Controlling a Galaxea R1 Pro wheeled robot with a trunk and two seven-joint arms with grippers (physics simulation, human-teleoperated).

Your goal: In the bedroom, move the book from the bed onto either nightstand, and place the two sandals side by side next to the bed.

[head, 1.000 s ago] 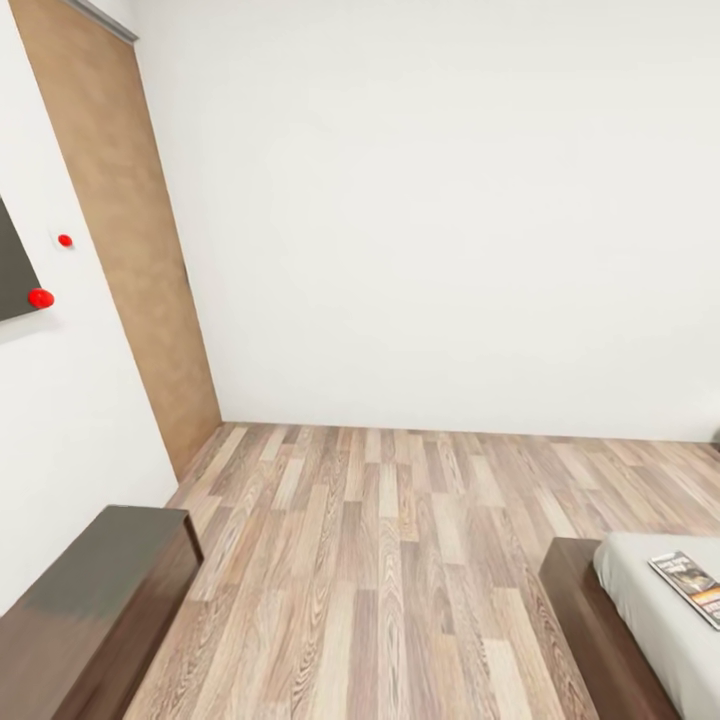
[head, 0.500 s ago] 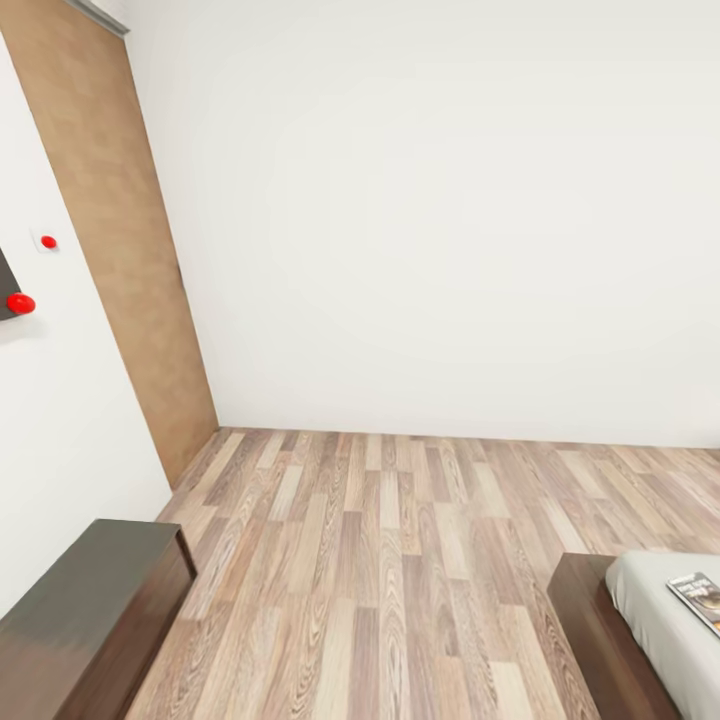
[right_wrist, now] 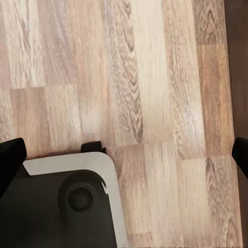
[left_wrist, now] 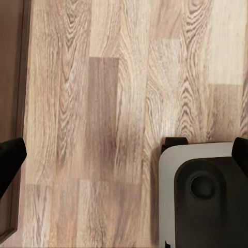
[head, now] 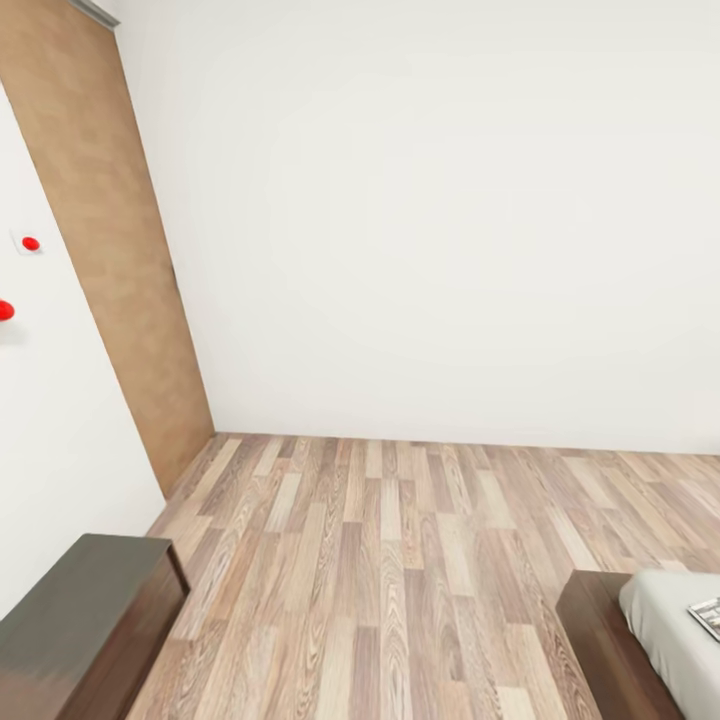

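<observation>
A corner of the bed shows at the lower right of the head view, with its dark brown frame point(head: 600, 640) and pale grey mattress point(head: 662, 628). The book point(head: 708, 616) lies on the mattress, cut off by the picture's right edge. The sandals and the nightstand are out of view. In the left wrist view my left gripper point(left_wrist: 124, 155) is open over bare plank floor, its black fingertips point(left_wrist: 10, 160) wide apart. My right gripper point(right_wrist: 124, 155) is open too, over the floor, with nothing between its fingertips point(right_wrist: 9, 159).
A long dark wooden console point(head: 80, 620) with a greyish top stands at the lower left against the white wall. A brown door panel point(head: 120, 260) is at the left. Light wood-plank floor point(head: 400, 560) stretches ahead to a white wall. My white-and-black base point(left_wrist: 206, 201) shows under both wrists.
The whole head view has shifted, so the camera has moved: the console, bed and book have slid lower and outward, and less of the book shows.
</observation>
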